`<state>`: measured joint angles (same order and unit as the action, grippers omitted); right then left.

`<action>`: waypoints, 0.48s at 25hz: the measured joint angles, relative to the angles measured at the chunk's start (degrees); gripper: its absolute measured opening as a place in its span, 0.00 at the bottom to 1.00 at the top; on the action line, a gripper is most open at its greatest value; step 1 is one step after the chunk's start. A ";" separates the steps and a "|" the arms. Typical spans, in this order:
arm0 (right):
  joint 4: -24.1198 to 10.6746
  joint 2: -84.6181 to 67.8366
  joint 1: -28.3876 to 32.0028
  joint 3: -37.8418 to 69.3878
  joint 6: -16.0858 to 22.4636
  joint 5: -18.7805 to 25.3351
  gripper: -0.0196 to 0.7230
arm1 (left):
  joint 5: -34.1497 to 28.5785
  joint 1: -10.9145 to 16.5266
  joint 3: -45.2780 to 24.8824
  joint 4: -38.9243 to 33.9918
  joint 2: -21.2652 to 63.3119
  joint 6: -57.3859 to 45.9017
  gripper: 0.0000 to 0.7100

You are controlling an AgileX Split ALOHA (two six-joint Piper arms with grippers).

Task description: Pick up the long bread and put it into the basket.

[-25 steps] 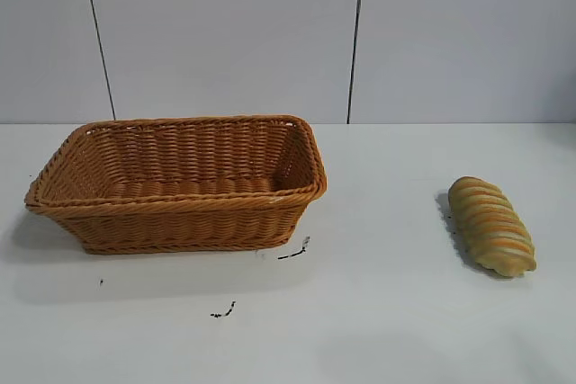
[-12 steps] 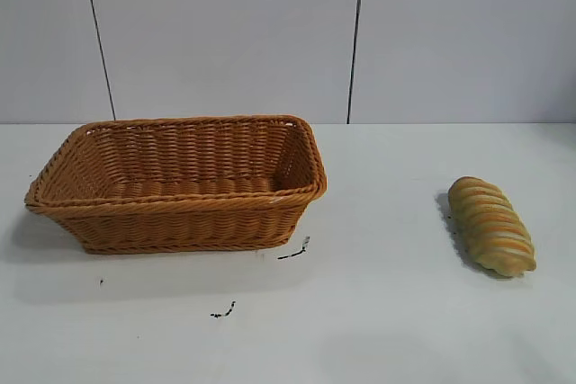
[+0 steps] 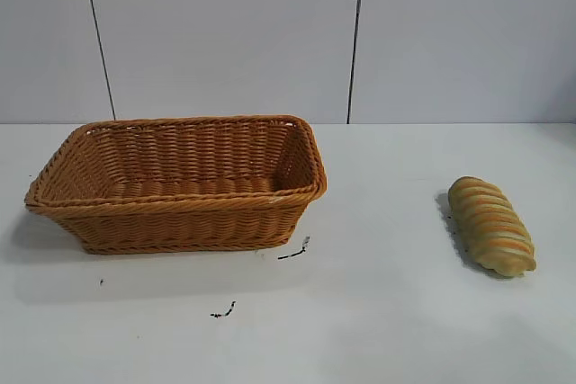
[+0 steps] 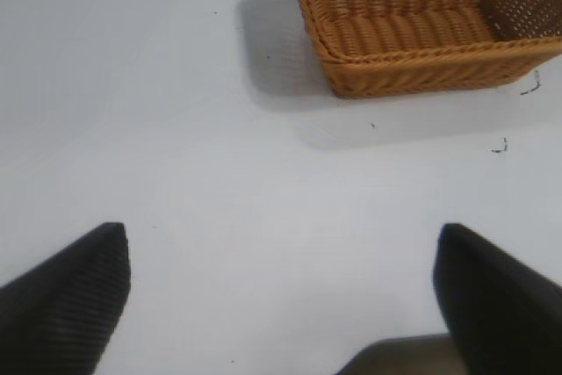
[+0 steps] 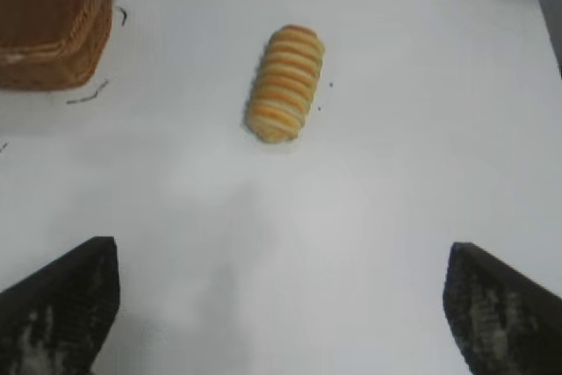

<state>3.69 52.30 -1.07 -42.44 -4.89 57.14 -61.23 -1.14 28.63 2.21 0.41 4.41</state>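
Observation:
The long bread [image 3: 491, 225], a golden-tan loaf with crosswise stripes, lies on the white table at the right. In the right wrist view the same long bread [image 5: 284, 82] lies well ahead of my right gripper [image 5: 281, 296], which stands open with only bare table between its dark fingers [image 5: 66, 305]. The basket [image 3: 180, 182], orange-brown wicker, sits empty at the left. My left gripper [image 4: 281, 287] is open too, over bare table, with the basket [image 4: 421, 24] some way ahead of it. Neither arm shows in the exterior view.
Small dark marks [image 3: 293, 252] dot the table in front of the basket. A corner of the basket [image 5: 53, 15] shows beside the loaf in the right wrist view. A pale panelled wall [image 3: 270, 33] closes the back.

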 joint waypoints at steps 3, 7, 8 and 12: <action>0.00 10.64 0.00 -4.97 0.00 -0.19 0.95 | 0.00 0.00 0.00 0.00 0.00 0.00 0.97; 0.00 23.01 0.00 -12.04 0.00 -0.47 0.95 | 0.00 0.00 0.00 0.00 0.00 0.00 0.97; 0.00 25.83 0.00 -14.13 0.00 -0.52 0.95 | 0.00 0.00 0.00 0.00 0.00 0.00 0.97; 0.28 35.13 0.00 -21.70 -0.05 -1.64 0.95 | 0.00 0.00 0.00 0.00 0.00 0.00 0.97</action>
<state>3.97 87.43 -1.07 -64.14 -4.95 55.50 -61.23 -1.14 28.63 2.21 0.41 4.41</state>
